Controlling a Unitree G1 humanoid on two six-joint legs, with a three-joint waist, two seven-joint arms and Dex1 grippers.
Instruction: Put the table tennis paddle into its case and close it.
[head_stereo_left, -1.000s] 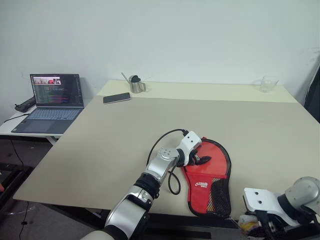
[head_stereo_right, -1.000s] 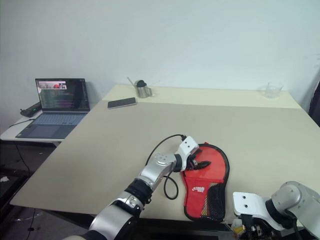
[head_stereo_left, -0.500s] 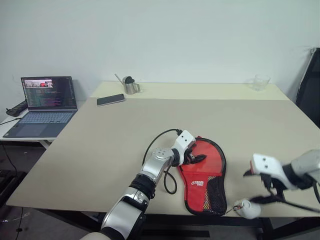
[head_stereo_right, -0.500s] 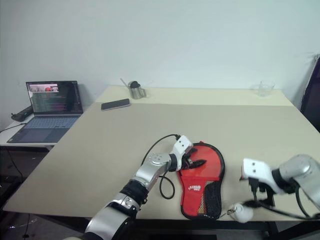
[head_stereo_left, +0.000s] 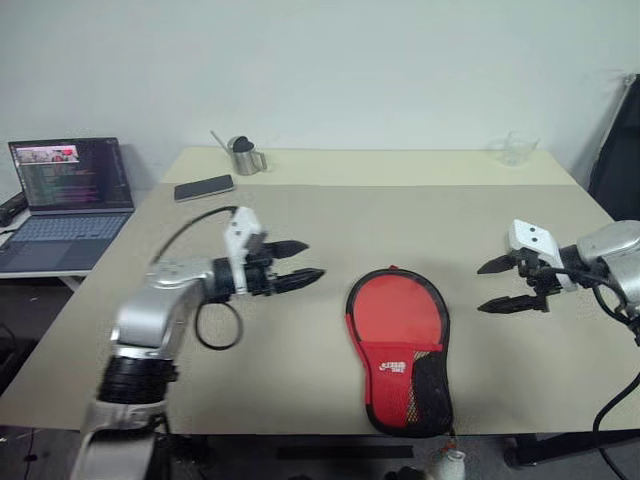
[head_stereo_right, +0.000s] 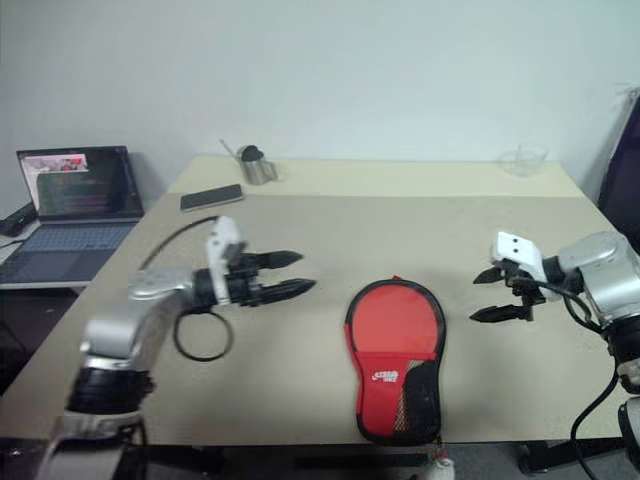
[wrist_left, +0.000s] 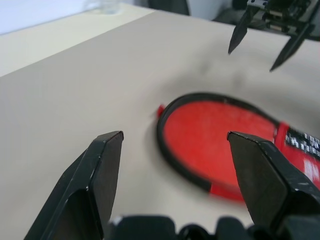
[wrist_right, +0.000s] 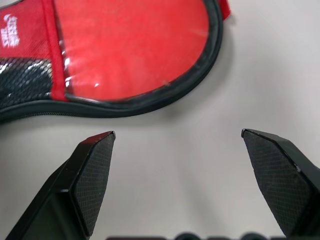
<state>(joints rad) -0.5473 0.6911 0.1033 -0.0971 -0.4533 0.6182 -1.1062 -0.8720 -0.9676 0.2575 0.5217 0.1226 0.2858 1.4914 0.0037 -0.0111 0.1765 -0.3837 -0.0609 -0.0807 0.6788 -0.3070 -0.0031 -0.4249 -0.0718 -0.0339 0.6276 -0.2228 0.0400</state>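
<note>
Zipped red case (head_stereo_left: 398, 345) flat on table (head_stereo_left: 300, 230), left gripper (head_stereo_left: 298, 264) and right gripper (head_stereo_left: 497, 284) released (both empty, apart from it)

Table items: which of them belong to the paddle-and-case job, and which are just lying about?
Job:
- case, lying flat and shut near the table's front edge
- left claw, open, held clear of it
- right claw, open, held clear of it

Lying about:
- phone
- metal jug
- clear cup
- laptop on the side desk

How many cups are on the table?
2. A metal cup stands at the far left edge near the phone; a clear glass cup stands at the far right corner. None looks hidden.
</note>
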